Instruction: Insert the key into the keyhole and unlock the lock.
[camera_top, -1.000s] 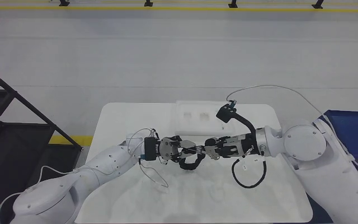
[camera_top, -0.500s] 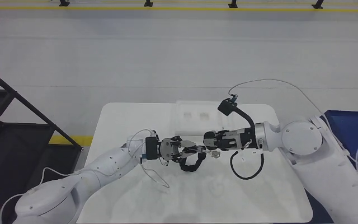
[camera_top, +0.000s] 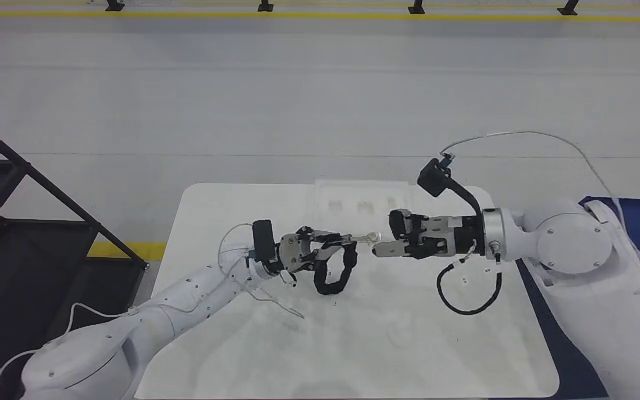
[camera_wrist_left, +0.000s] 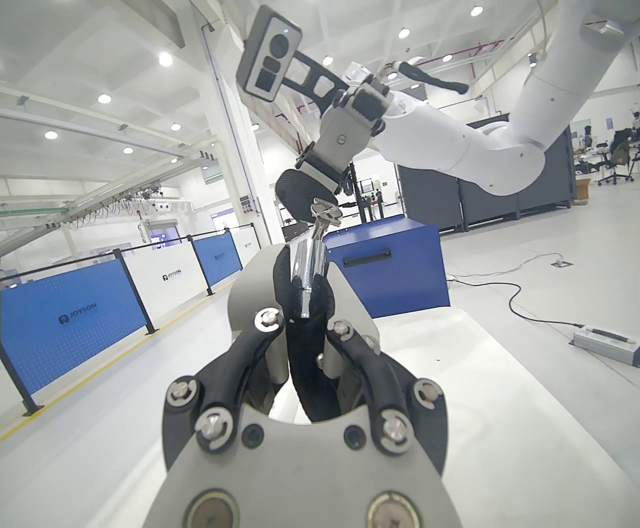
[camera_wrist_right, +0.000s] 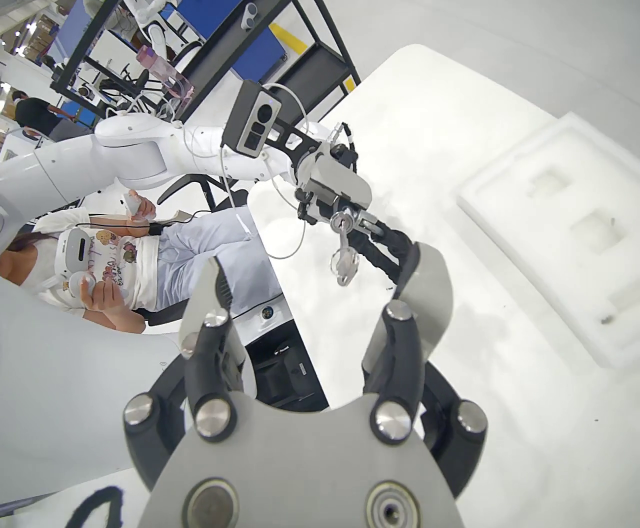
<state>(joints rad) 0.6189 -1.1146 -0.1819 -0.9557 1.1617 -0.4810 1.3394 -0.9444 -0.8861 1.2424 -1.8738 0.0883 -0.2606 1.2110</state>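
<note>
**Key seated, turn pending**

Key (camera_wrist_right: 341, 226) already in the keyhole of the lock (camera_wrist_right: 350, 216). Lock pinched by its chrome barrel in the left claw (camera_wrist_left: 302, 267), held up over the middle of the surface (camera_top: 450, 345), keyhole end pointing right. Right claw (camera_wrist_right: 320, 260) spread wide, holding nothing, just right of the key and not touching it. Cannot tell whether already unlocked.

Probable step in hand: regrip and turn.
- Line up on the barrel axis and come in straight from the right.
- Close on the flat head of the seated key only.
- Twist about the key's own axis with no side load.
- Keep the left claw firm so the barrel doesn't spin along.

Room:
- Foam tray (camera_top: 350, 205) on the far side, near the lock but lower.
- Black cable loop (camera_top: 335, 275) hanging on the near side of the left claw, so avoid snagging it.
- Bare surface near and right, good for backing off.
</note>
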